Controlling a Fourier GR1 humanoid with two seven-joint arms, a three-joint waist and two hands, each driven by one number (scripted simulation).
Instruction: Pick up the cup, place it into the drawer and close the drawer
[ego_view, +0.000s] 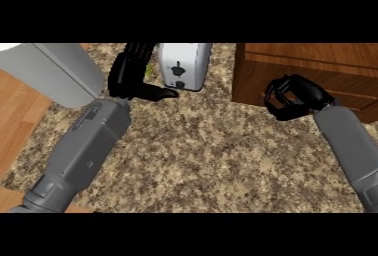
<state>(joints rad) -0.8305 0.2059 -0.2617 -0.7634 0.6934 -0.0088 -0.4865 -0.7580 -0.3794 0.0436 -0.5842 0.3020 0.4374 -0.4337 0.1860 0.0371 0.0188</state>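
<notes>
Fingers (284, 100) of the right hand (295, 97) curl against the wooden drawer (310, 70) front, seemingly to shut it, cup unseen, presumably inside; left hand (133, 75) rests with relaxed fingers beside the toaster (184, 65).

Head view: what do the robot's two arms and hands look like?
Both forearms are smooth grey, rounded casings that widen toward the elbow. Each ends in a glossy black hand of jointed fingers with a thumb: left hand, right hand. No cables show.

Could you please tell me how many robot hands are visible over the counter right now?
2. The black left hand is beside the white toaster; the black right hand is curled at the wooden drawer unit.
</notes>
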